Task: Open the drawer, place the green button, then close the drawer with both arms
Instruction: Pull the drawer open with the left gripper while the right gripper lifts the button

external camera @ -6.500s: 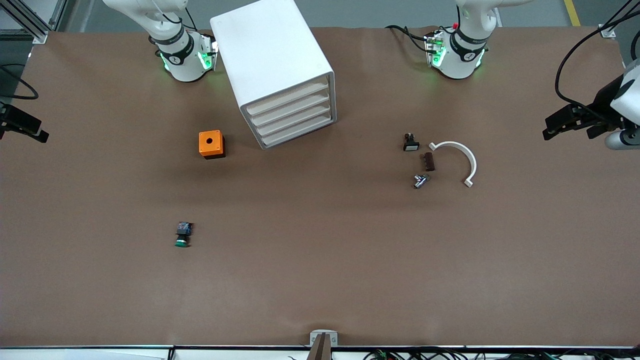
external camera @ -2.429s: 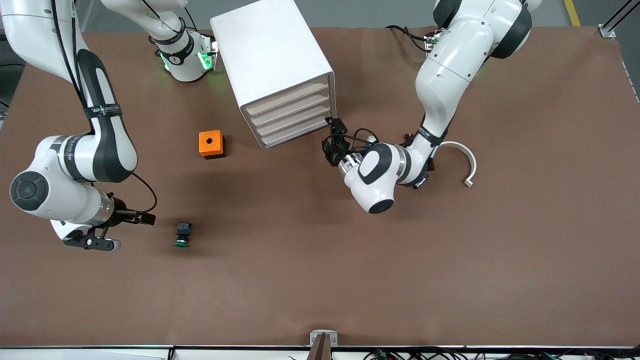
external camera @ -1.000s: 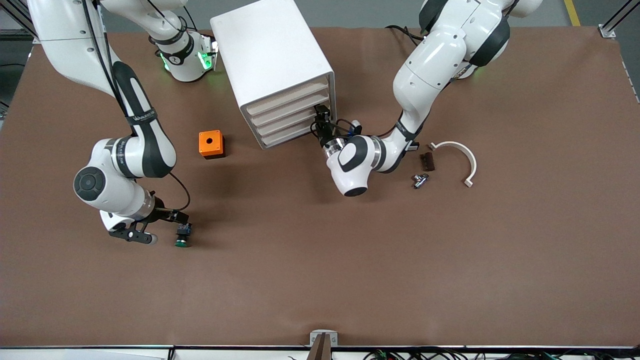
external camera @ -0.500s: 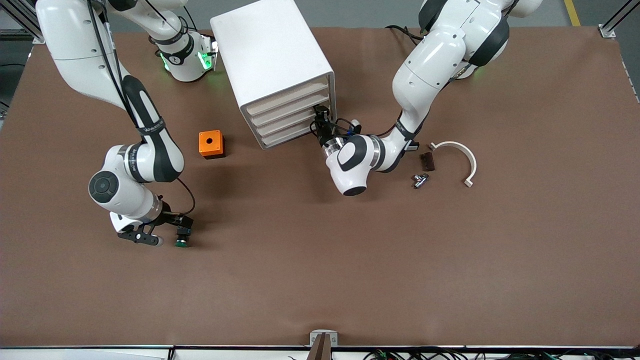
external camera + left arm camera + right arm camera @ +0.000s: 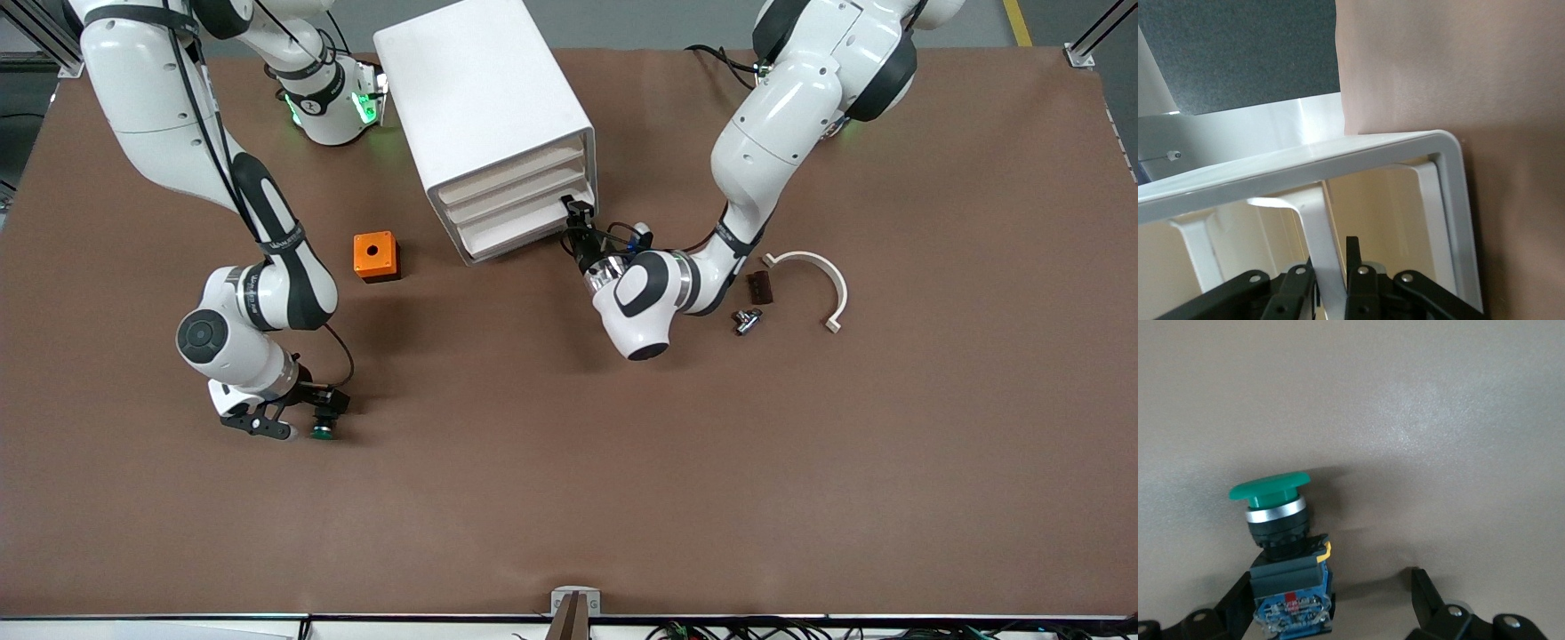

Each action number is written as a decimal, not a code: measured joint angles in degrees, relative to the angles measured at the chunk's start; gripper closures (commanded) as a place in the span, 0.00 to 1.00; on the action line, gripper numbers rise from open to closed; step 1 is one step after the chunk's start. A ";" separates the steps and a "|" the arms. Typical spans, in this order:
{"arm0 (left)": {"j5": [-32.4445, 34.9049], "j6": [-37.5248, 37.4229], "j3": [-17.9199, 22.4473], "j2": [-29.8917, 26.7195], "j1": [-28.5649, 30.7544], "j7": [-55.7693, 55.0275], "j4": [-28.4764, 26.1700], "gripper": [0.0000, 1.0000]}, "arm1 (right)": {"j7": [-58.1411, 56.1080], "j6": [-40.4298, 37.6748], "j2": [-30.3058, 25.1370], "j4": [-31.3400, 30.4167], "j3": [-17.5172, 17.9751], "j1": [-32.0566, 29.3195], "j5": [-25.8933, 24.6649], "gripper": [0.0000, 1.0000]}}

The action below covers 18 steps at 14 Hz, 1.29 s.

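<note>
The big white cabinet stands toward the robots' side of the table. Its lowermost drawer is out a little way. My left gripper is at that drawer's front, at the end toward the left arm. In the left wrist view the gripper is shut on a white bar of the drawer. The button lies on the table near the front camera, green cap visible. My right gripper is low over it, open. In the right wrist view the button sits between the fingers, against one of them.
An orange box with a hole stands beside the cabinet toward the right arm's end. A white curved piece, a small brown block and a small metal part lie toward the left arm's end.
Both arms came in from the table's ends. The right gripper lowered around the button. The left gripper closed on the lowermost drawer and drew it out a little.
</note>
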 measured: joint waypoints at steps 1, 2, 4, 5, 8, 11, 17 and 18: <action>0.00 0.00 0.00 0.00 0.64 0.00 0.04 0.84 | 0.77 -0.01 0.00 0.02 0.04 0.16 0.00 0.00; 0.00 0.04 0.04 0.00 1.34 0.00 0.08 0.84 | 1.93 -0.02 0.00 0.07 0.08 0.54 0.00 0.00; 0.00 0.16 0.18 0.00 3.11 0.00 0.20 0.84 | 4.10 -0.02 0.00 0.18 0.11 1.68 0.00 0.00; 0.00 0.16 0.20 0.00 4.20 0.00 0.31 0.83 | 4.53 -0.02 0.00 0.24 0.11 2.12 0.00 0.00; 0.00 0.16 0.23 0.00 6.90 0.00 0.49 0.82 | 4.56 -0.02 0.00 0.31 -0.10 2.26 0.00 0.10; 0.00 0.16 0.24 0.00 8.96 0.00 1.07 0.82 | 4.54 -0.52 0.00 0.43 -0.31 2.22 0.00 0.66; -0.11 0.19 0.24 0.00 9.86 0.00 1.56 0.60 | 4.54 -5.77 -0.24 2.90 -0.35 2.23 0.00 1.00; -0.52 0.33 0.25 0.01 9.94 0.00 1.78 0.45 | 4.54 -6.02 -0.23 3.17 -0.34 2.23 0.00 1.00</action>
